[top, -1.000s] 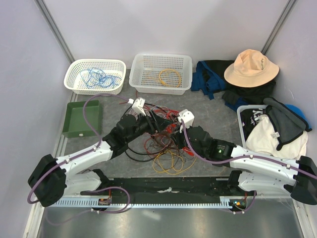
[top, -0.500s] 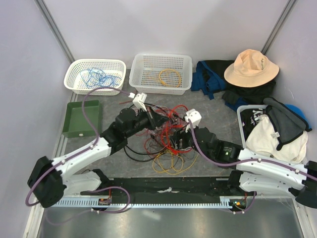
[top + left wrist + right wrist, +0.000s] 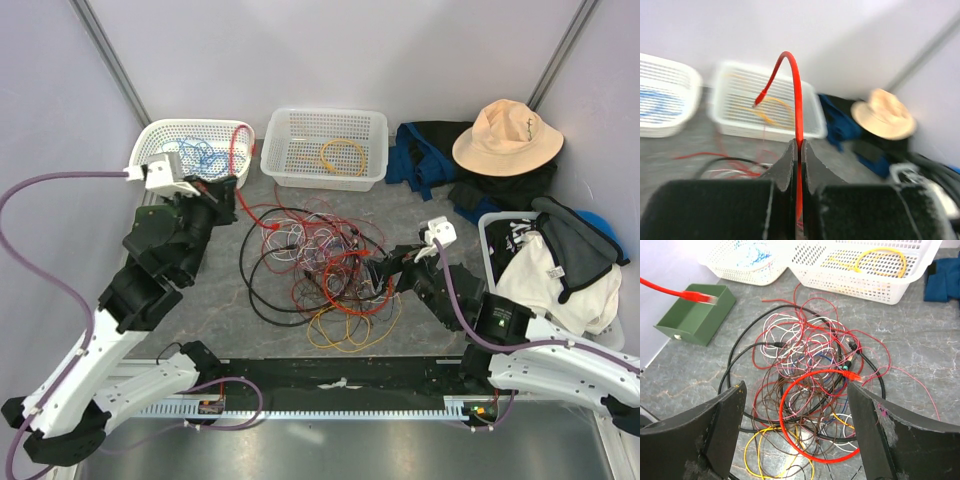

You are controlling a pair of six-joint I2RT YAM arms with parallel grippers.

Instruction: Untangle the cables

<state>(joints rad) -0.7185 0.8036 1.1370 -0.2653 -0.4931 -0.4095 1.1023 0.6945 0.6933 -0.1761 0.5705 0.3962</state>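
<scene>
The cables (image 3: 320,270) lie as a loose tangle of red, maroon, white, yellow, blue and black loops in the middle of the table, also filling the right wrist view (image 3: 810,375). My left gripper (image 3: 215,190) is raised at the left, in front of the left basket. It is shut on a red cable (image 3: 797,90), pinched between its jaws (image 3: 799,145). That cable's free end arcs upward (image 3: 238,145), and the other end hangs clear of the tangle. My right gripper (image 3: 385,268) stands open at the tangle's right edge, its fingers wide apart above the loops (image 3: 796,390) and holding nothing.
A white basket (image 3: 150,140) with a blue cable sits at the back left. A second white basket (image 3: 320,180) beside it holds a yellow cable. A green box (image 3: 697,315) stands left of the tangle. A hat (image 3: 505,135), clothes and a bin (image 3: 492,235) crowd the right.
My left gripper shut on the red cable and swung up and to the left, drawing it out of the tangle. My right gripper opened and backed off to the right.
</scene>
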